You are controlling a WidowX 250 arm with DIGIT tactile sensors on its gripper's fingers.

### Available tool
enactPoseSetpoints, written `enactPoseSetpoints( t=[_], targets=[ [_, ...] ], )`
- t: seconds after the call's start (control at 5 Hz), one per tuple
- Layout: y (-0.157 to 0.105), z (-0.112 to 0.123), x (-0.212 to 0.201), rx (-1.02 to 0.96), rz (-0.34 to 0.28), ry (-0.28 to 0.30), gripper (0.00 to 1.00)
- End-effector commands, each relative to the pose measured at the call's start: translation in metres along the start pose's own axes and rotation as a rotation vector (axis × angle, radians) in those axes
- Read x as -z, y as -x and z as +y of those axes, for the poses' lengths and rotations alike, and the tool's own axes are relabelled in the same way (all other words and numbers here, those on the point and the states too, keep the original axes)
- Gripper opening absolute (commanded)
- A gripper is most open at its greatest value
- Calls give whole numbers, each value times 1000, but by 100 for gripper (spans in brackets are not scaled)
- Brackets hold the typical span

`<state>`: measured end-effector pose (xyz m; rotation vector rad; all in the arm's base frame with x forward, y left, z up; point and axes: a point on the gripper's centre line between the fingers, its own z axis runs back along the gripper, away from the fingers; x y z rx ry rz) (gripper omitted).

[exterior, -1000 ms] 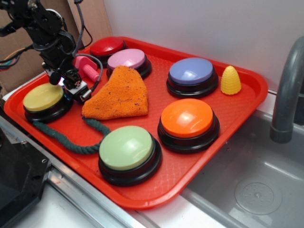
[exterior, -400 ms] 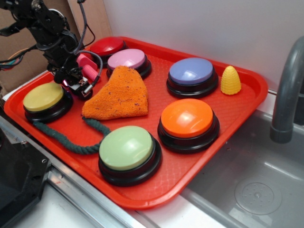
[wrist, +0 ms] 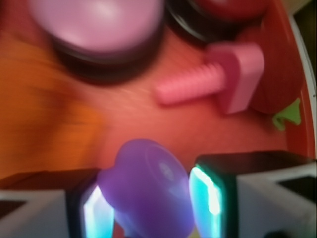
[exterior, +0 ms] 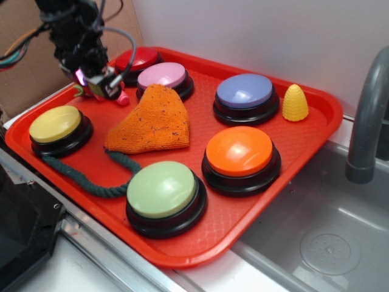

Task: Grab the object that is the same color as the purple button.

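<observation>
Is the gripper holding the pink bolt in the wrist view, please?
No, the gripper is shut on the purple heart; the pink bolt lies on the tray beyond.

The wrist view is motion-blurred throughout: the purple heart (wrist: 148, 186) is cut off by the lower edge, and the pink-lilac button (wrist: 96, 29) and red button (wrist: 230, 10) are cropped at the top. In the exterior view the heart is hidden behind the gripper (exterior: 97, 82), and the pink bolt (exterior: 121, 97) is largely concealed. The arm is cropped at the top.
</observation>
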<state>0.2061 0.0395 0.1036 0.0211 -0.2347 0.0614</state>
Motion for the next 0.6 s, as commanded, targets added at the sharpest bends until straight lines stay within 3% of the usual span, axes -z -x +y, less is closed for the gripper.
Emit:
enactPoseSetpoints(
  t=[0.0, 0.4],
  targets=[
    [-16, -72, -73, 2, -59, 190, 0],
    [-15, -59, -61, -79, 2, 178, 0]
  ],
)
